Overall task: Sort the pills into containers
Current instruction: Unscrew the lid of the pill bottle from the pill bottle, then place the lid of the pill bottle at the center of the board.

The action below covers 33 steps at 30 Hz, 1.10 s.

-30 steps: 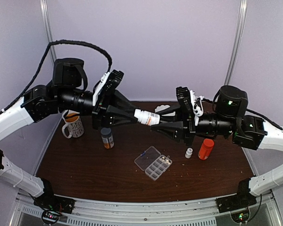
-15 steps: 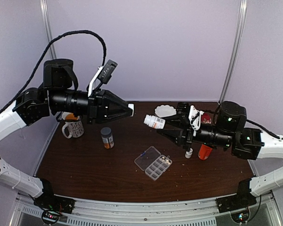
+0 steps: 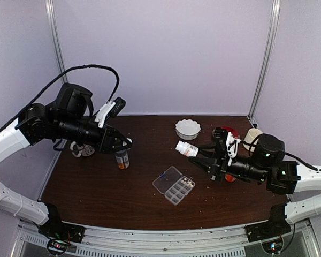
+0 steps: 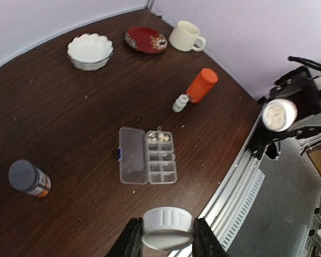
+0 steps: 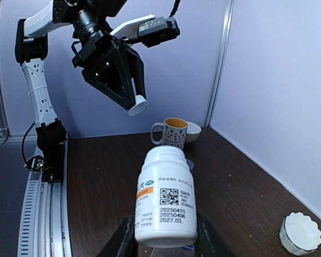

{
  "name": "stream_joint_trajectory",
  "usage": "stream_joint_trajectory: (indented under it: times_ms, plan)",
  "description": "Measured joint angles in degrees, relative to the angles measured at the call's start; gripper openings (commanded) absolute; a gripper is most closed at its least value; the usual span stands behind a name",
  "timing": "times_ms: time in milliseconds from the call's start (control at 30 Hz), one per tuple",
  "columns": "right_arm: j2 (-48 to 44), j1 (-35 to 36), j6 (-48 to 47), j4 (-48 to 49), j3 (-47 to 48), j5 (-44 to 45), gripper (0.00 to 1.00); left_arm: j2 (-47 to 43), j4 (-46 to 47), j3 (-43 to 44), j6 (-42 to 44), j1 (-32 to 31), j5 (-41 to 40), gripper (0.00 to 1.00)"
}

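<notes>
The containers are one clear organizer box (image 3: 174,185) (image 4: 147,156), lying open mid-table. Pale pills (image 4: 158,137) fill its end compartments. My left gripper (image 3: 128,142) (image 4: 167,236) hovers over the left part of the table, shut on a white ribbed bottle cap (image 4: 167,227). To the right of the box, my right gripper (image 3: 196,153) (image 5: 165,244) is shut on a white labelled pill bottle (image 3: 186,149) (image 5: 166,198). The bottle is uncapped, held above the table with its mouth pointing left. The left wrist view looks into its open mouth (image 4: 279,114).
An amber bottle with a dark cap (image 3: 121,159) and a patterned mug (image 5: 173,132) stand at the left. A white scalloped bowl (image 3: 188,128), red plate (image 4: 146,40) and cream mug (image 4: 186,36) line the back. An orange bottle (image 4: 201,85) and a tiny white bottle (image 4: 179,103) stand right of the box.
A second ago both grippers met at the bottle high above the table. They have since drawn apart and come down, the left carrying the cap, the right keeping the bottle.
</notes>
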Motion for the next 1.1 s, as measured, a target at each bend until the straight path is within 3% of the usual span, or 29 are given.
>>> stream_joint_trajectory:
  times_ms: [233,600,967,1100]
  plan:
    - [-4.35,0.00,9.05,2.93,-6.51,4.39,0.00,-1.38,-2.95,-8.70,-2.10,2.27,-5.29,0.00]
    - [-0.79,0.00,21.64,0.76,-9.86,5.68,0.00,5.92,-1.95,-18.03,-5.20,2.49,-12.35,0.00]
    - [4.61,0.00,25.27,5.84,-16.17,2.12,0.00,16.24,4.04,-23.15,-7.41,2.49,-14.80,0.00]
    - [6.43,0.00,25.83,8.63,-18.60,1.49,0.00,19.10,5.90,-24.06,-7.76,2.49,-15.17,0.06]
